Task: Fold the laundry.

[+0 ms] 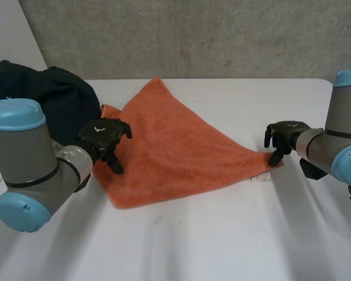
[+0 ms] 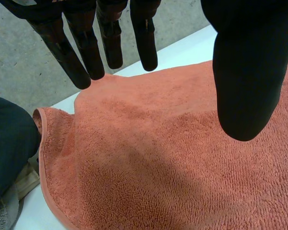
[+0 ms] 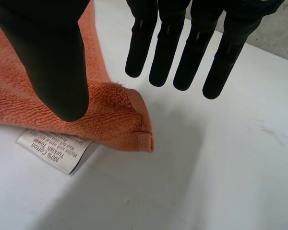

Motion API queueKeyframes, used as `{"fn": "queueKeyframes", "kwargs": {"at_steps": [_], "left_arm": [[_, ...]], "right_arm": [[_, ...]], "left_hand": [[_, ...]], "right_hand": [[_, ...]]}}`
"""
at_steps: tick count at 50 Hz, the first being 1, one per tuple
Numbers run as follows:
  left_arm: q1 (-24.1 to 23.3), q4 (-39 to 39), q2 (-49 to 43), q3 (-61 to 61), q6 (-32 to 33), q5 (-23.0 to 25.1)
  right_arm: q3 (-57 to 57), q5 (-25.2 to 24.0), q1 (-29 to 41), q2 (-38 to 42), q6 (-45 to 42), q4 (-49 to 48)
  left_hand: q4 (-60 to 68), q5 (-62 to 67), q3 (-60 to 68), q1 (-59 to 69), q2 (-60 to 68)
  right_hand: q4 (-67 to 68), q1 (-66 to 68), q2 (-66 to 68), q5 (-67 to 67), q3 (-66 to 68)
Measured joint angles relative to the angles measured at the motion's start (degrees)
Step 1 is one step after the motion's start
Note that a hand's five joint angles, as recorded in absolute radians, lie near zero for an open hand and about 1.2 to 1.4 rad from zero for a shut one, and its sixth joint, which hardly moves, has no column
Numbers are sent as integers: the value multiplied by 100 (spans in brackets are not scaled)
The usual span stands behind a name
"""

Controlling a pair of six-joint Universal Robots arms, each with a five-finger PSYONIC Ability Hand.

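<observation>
With fingers straight and nothing held, the left hand (image 1: 105, 136) hovers over the towel's (image 1: 175, 146) left edge, and the right hand (image 1: 286, 133) over its right corner beside the label (image 3: 55, 149). The towel lies on the table (image 1: 222, 234). This looks like the reach before a fold, so each hand must next pinch its part.

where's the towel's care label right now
In the head view, the white care label pokes out from under the right-side corner of the orange towel, close by the right hand.

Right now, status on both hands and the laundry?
Left hand open above orange terry towel, near its left edge. Right hand open over towel's right corner, beside white care label. Dark garment pile beside towel's left corner.
</observation>
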Motion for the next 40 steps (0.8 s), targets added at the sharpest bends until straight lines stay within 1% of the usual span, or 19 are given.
{"fn": "queueKeyframes", "kwargs": {"at_steps": [10,12,13,14,15,17,19,22,24,25,28,30,31,32,35,40], "left_arm": [[26,-1,119,-32,-26,8],[35,1,151,-39,-26,8],[42,4,173,-42,-27,8],[47,6,188,-43,-28,8],[55,11,208,-41,-28,8],[77,28,250,-27,-30,9],[92,46,271,-4,-31,13],[125,110,297,90,-32,35],[140,191,272,249,-32,83],[141,219,252,321,-32,103],[125,307,101,713,-26,218],[96,316,-22,984,-21,287],[78,307,-90,1129,-18,318],[47,275,-195,1348,-12,364],[-79,43,-567,2078,13,500],[-312,-514,-1168,3150,114,651]], "right_arm": [[-482,-29,47,531,204,226],[-593,-22,79,641,218,282],[-656,-18,101,684,230,321],[-695,-15,114,696,238,350],[-731,-11,130,698,250,388],[-777,-15,176,630,293,497],[-771,-28,210,509,329,567],[-668,-104,297,77,407,690],[-534,-288,419,-492,426,730],[-501,-348,455,-634,421,734],[-336,-764,691,-1453,327,758],[-264,-1030,833,-1877,218,806],[-253,-1088,863,-1965,190,819],[-213,-1303,981,-2277,71,899],[-178,-1713,1238,-2854,-234,1124],[-193,-2076,1533,-3463,-712,1500]], "left_hand": [[-3,-15,0,0,-8],[-18,-27,0,0,-16],[-29,-53,-19,0,-34],[-36,-57,-27,0,-40],[-54,-75,-58,0,-57],[-153,-153,-163,0,-142],[-224,-227,-231,0,-212],[-306,-318,-310,0,-320],[-461,-482,-475,0,-479],[-558,-576,-578,0,-577],[-941,-873,-929,0,-937],[-1012,-873,-987,0,-1019],[-1050,-873,-1022,0,-1057],[-1050,-873,-1025,0,-1057],[-1050,-873,-1041,0,-1073],[-1050,-873,-1041,0,-1074]], "right_hand": [[32,26,21,63,43],[691,737,679,884,754],[1337,1281,1261,1535,1405],[2178,2152,2136,2358,2237],[2552,2443,2555,2721,2640],[3014,2515,2864,3102,3013],[3041,2515,2863,3111,3030],[3044,2515,2863,3111,3033],[3044,2515,2863,3122,3033],[3044,2515,2863,3133,3033],[3044,2515,2863,3145,3036],[3045,2515,2864,3150,3053],[3045,2515,2863,3151,3058],[3045,2515,2864,3159,3060],[3046,2515,2863,3161,3060],[3047,2515,2864,3161,3060]]}}
